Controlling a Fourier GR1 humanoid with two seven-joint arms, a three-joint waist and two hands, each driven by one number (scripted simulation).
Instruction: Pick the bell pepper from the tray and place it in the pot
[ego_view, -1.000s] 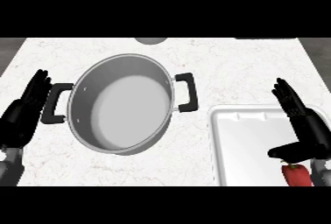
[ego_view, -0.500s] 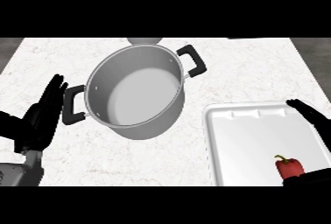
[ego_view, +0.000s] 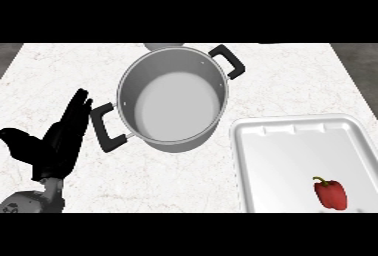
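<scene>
So here's what I'm looking at from the head camera. The pot (ego_view: 173, 97) sits on the counter (ego_view: 44, 75) up and left of the tray (ego_view: 295, 131), near it but not touching, with its two black handles pointing off at a diagonal. It's sitting there with nothing inside, mouth wide open, so I reckon it makes an easy drop target once I've got something to drop.

My left hand (ego_view: 55, 137) is just beside the pot's near handle, fingers straight and together, thumb out, holding nothing. Looks like it's lining up on the handle.

Right hand isn't in view at all, so I can't say what it's doing.

The pepper (ego_view: 331, 193) is lying in the tray's near right corner, close to the bottom of the view, untouched. It's small, glossy red, with a curved green stem pointing up and left. My guess is the waxy rounded skin could be a bit slippy to grab.
</scene>
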